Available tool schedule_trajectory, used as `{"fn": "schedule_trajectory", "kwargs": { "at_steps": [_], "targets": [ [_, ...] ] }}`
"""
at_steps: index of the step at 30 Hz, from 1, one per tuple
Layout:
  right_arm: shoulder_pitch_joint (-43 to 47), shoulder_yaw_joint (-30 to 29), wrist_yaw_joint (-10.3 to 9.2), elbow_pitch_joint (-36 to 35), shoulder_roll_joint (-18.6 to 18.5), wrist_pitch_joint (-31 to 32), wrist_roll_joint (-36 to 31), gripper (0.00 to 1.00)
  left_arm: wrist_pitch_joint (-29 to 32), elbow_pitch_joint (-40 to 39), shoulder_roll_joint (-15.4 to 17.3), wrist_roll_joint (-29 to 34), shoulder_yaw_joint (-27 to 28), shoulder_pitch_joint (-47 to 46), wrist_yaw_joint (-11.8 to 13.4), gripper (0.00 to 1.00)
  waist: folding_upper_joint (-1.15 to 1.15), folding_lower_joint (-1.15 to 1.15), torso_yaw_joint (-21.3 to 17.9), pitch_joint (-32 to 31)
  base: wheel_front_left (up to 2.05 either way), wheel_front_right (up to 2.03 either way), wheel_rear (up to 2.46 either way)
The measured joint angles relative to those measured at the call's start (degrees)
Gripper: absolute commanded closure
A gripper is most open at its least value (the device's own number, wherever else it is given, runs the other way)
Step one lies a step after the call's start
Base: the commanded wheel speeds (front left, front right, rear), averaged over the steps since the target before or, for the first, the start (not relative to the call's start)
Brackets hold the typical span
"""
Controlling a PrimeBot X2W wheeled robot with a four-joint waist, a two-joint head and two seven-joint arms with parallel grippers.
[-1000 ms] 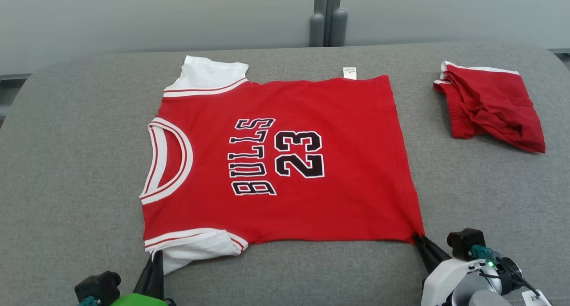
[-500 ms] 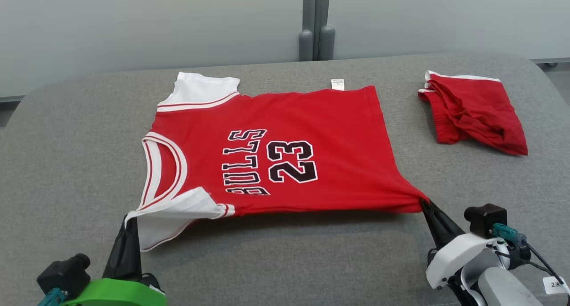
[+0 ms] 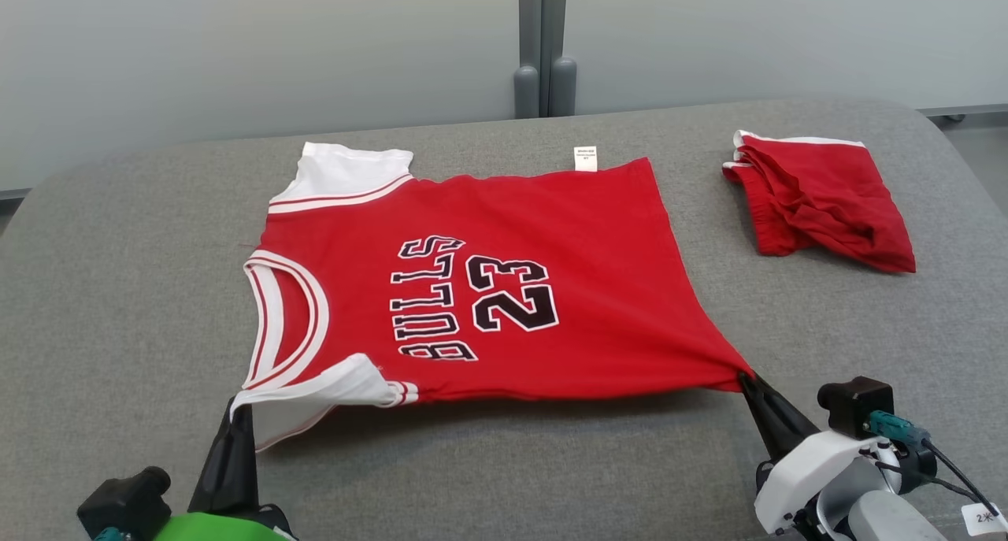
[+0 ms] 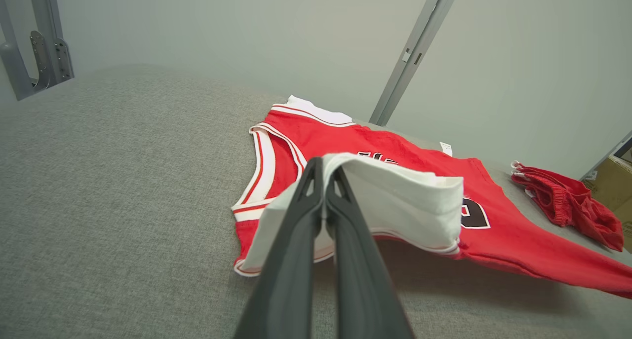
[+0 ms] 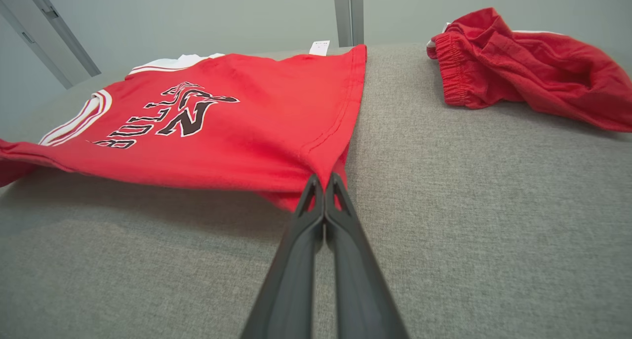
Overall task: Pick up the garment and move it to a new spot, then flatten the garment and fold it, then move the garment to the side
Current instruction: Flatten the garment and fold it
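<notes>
The garment (image 3: 488,289) is a red jersey with white sleeves and "BULLS 23" in black, spread on the grey table, neck to the left. My left gripper (image 3: 240,411) is shut on the near white sleeve (image 4: 395,201), which is lifted off the table. My right gripper (image 3: 748,383) is shut on the near hem corner (image 5: 316,173), also raised, so the near edge hangs above the table with a shadow under it. The far edge and far sleeve (image 3: 346,167) still lie flat. In the right wrist view the jersey (image 5: 222,122) stretches left from the fingers.
A bunched pair of red shorts (image 3: 819,202) lies at the far right of the grey padded table (image 3: 118,289); it shows in the right wrist view as red shorts (image 5: 533,67). Pale wall panels with a grey post (image 3: 539,45) stand behind the table.
Both grippers have lifted the jersey's near edge off the table; the near sleeve now hangs raised. The head camera has tilted too.
</notes>
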Motion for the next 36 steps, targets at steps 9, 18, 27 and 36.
{"fn": "schedule_trajectory", "kwargs": {
  "at_steps": [9, 18, 27, 36],
  "targets": [
    [-7.27, 4.00, 0.01, 2.82, -2.22, 6.86, -0.12, 1.00, 2.81, 4.12, 2.30, 3.46, -2.85, -7.63, -0.66, 1.00, 0.00, 0.00, 0.53, 2.95, 0.00, 0.00, 0.00],
    [-18.37, 5.97, 0.01, 4.01, -4.12, 12.92, 1.09, 1.00, 4.90, 9.23, 2.61, 5.38, -3.00, -19.43, -0.58, 1.00, 0.00, 0.00, 1.16, 8.44, 0.00, 0.00, 0.00],
    [-27.48, 8.20, 0.01, 6.45, -3.99, 15.91, 1.82, 1.00, 6.90, 15.81, 3.64, 7.71, -4.50, -29.74, -0.55, 1.00, 0.00, 0.00, 1.25, 15.72, 0.00, 0.00, 0.00],
    [-29.50, 8.68, 0.02, 10.11, -3.74, 14.63, 2.35, 0.00, 6.68, 22.45, 3.74, 8.78, -4.86, -34.39, -1.11, 0.00, 0.00, 0.00, 1.17, 19.34, 0.00, 0.00, 0.00]
  ]
}}
